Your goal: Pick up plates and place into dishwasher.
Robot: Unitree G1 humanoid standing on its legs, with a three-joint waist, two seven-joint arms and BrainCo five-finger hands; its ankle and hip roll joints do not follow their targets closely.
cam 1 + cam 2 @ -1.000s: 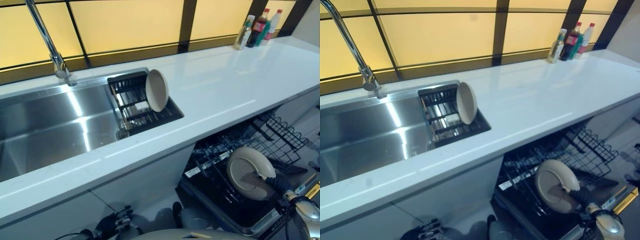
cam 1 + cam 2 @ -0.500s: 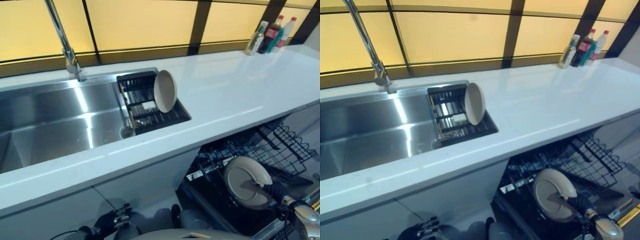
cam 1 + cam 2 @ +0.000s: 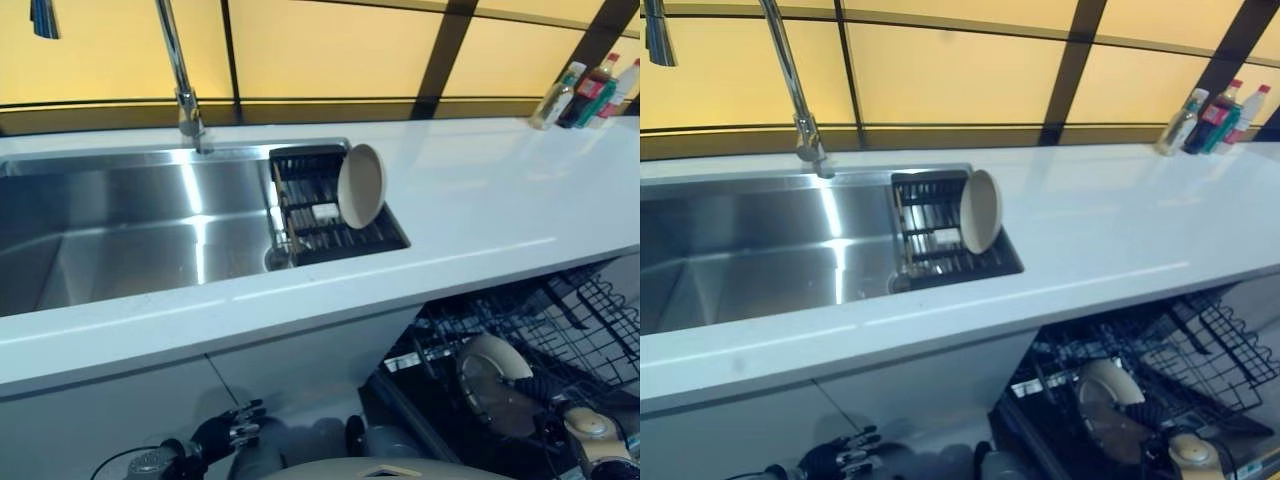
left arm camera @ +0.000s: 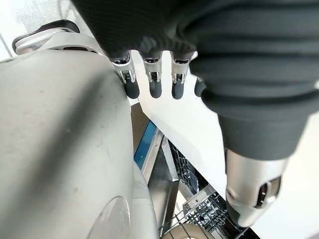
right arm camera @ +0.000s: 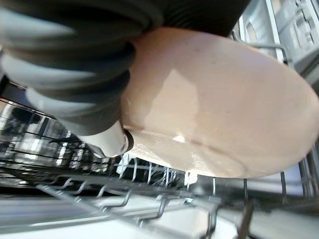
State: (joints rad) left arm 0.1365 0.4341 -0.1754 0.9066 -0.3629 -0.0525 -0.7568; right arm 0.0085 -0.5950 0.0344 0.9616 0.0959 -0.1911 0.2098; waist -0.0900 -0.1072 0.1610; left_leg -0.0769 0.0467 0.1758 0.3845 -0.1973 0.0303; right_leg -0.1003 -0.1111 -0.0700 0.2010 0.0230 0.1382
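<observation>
Two plates are seen: one plate [image 3: 361, 186] is propped upright in the drying rack [image 3: 300, 170] at the sink's right end, and the other plate [image 5: 214, 104] is clamped by the right hand [image 5: 104, 134] over the dishwasher rack [image 3: 590, 320]. The left hand [image 4: 152, 82] is held low with fingers relaxed, nothing grasped.

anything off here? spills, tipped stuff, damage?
Nothing stands out. One beige round plate stands on edge in the black sink rack; the right robot hand holds a second beige plate over the open dishwasher's black wire rack. The white countertop looks dry.
</observation>
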